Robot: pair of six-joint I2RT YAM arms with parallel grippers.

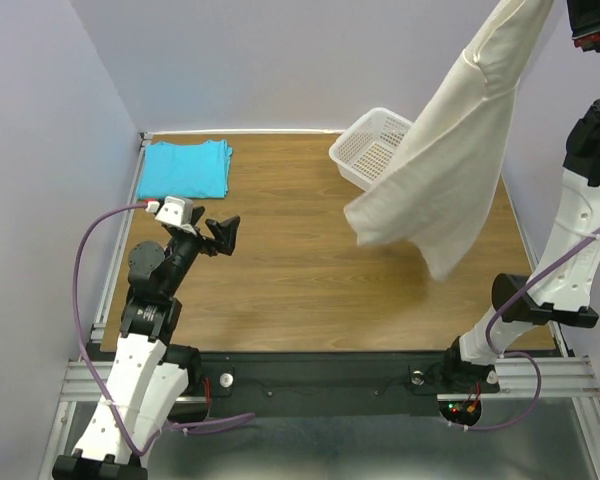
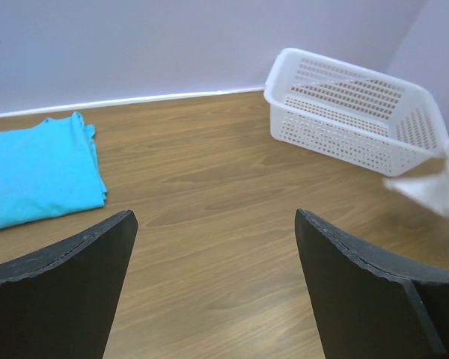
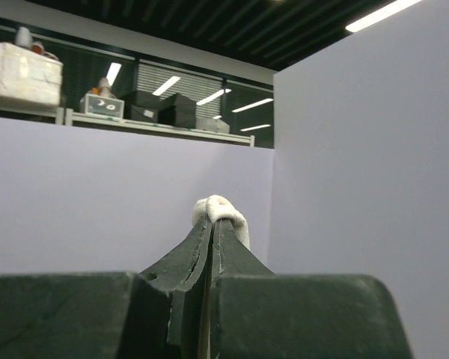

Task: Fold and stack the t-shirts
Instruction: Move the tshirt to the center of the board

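A cream t-shirt (image 1: 450, 170) hangs in the air over the right side of the table, its lower hem just above the wood. My right gripper (image 3: 218, 219) is raised high and shut on a bunched fold of the cream t-shirt (image 3: 223, 210); in the top view its fingertips are out of frame. A turquoise t-shirt (image 1: 185, 168) lies folded flat at the far left corner; the left wrist view shows the turquoise t-shirt (image 2: 37, 176) too. My left gripper (image 1: 220, 236) hovers open over the left of the table, nothing between its fingers (image 2: 82, 277).
A white perforated basket (image 1: 372, 148) stands tilted at the far right, partly behind the hanging shirt. The basket (image 2: 352, 112) also shows in the left wrist view, with a corner of cream cloth (image 2: 434, 187) beside it. Purple walls enclose the wooden table (image 1: 280, 270).
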